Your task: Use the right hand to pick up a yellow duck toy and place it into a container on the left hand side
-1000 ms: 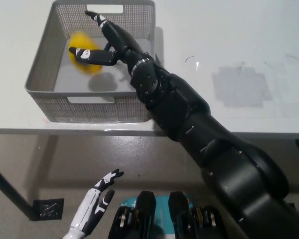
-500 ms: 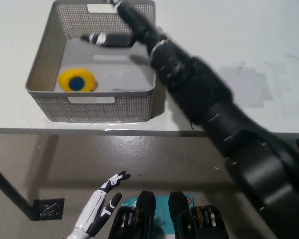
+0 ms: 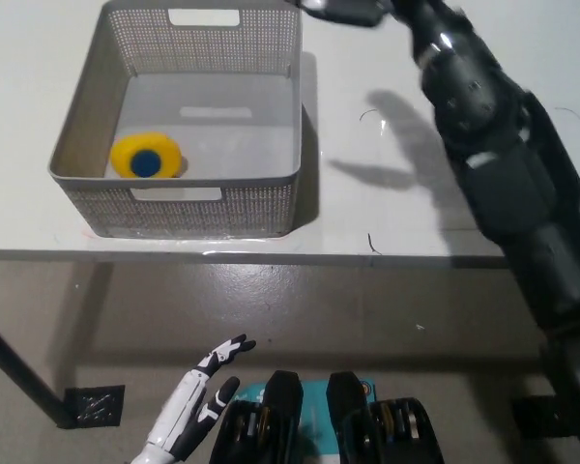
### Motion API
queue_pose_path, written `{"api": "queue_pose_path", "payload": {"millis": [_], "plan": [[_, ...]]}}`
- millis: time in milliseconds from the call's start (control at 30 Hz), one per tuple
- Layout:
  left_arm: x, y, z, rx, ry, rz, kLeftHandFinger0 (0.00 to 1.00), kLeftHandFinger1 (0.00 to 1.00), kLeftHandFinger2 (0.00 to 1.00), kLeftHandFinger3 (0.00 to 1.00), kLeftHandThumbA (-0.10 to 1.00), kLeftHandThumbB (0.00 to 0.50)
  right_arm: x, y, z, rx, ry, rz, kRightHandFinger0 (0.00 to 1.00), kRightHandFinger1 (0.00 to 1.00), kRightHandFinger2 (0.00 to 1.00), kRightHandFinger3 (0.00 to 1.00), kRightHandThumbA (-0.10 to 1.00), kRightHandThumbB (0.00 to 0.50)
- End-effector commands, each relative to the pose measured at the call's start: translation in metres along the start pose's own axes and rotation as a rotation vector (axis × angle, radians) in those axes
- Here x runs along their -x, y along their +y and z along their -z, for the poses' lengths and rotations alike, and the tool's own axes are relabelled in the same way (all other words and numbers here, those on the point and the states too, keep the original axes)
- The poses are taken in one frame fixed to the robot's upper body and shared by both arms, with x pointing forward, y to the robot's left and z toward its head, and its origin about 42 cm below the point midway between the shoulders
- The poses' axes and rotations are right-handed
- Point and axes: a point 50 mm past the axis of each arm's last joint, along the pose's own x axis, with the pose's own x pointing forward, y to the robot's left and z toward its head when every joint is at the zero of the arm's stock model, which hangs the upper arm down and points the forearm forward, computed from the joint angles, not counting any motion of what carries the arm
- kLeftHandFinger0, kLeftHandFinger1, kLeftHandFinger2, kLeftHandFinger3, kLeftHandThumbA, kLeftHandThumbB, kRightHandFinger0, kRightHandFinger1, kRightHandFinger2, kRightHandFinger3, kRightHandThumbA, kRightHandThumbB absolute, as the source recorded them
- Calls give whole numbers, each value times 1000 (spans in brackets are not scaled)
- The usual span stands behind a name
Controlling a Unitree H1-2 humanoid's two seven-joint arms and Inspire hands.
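Note:
The yellow duck toy lies in the near left corner of the grey mesh basket on the white table, with a blue round patch facing up. My black right hand is at the top edge of the picture, just right of the basket's far right corner, raised above the table and holding nothing; most of it is cut off by the frame. Its arm runs down the right side. My white left hand rests open below the table edge at the lower left.
The white table stretches to the right of the basket, with the arm's shadow on it. The table's front edge runs across the middle of the picture, with grey floor below it.
The right hand let go of the duck, which dropped to the basket's near left corner. The hand then lifted out of the basket and swung right and away.

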Motion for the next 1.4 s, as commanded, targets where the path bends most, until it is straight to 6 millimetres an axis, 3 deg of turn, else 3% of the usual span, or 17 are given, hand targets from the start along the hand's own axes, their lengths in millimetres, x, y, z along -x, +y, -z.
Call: {"api": "queue_pose_path", "payload": {"millis": [0,133,167,433,667,733,900,1100,1233,1367], "plan": [[2,14,-1,-39,-39,-28,1000,1000,1000,1000,1000,500,118,-76,-30,-72,-201,129,1000,1000,1000,1000,1000,421],[3,14,3,-7,-20,-58,1000,1000,1000,1000,1000,500,167,-51,-19,-170,-191,82,1000,1000,1000,1000,1000,437],[1,16,4,5,-16,-73,1000,1000,1000,1000,1000,500,189,-36,-10,-222,-178,62,1000,1000,1000,1000,1000,452],[-2,25,9,48,0,-135,1000,1000,1000,1000,1000,500,280,45,21,-460,-2,15,1000,1000,1000,1000,1000,468],[-6,33,14,62,15,-187,1000,1000,1000,1000,1000,500,347,114,46,-640,215,88,1000,1000,1000,1000,1000,449],[-7,34,15,65,18,-194,1000,1000,1000,1000,1000,500,361,127,52,-660,243,137,1000,1000,1000,1000,1000,399],[-6,39,16,68,23,-212,1000,1000,1000,1000,1000,500,382,149,63,-708,336,137,1000,1000,1000,1000,1000,345],[-10,37,19,77,34,-225,1000,1000,1000,1000,1000,500,383,152,68,-706,351,124,1000,1000,1000,1000,1000,390],[-10,38,18,82,29,-233,1000,1000,1000,1000,1000,500,378,153,69,-709,346,120,1000,1000,1000,1000,1000,372],[-11,39,17,75,23,-228,1000,1000,1000,1000,1000,500,377,154,70,-706,349,120,1000,1000,1000,1000,1000,385]]}}
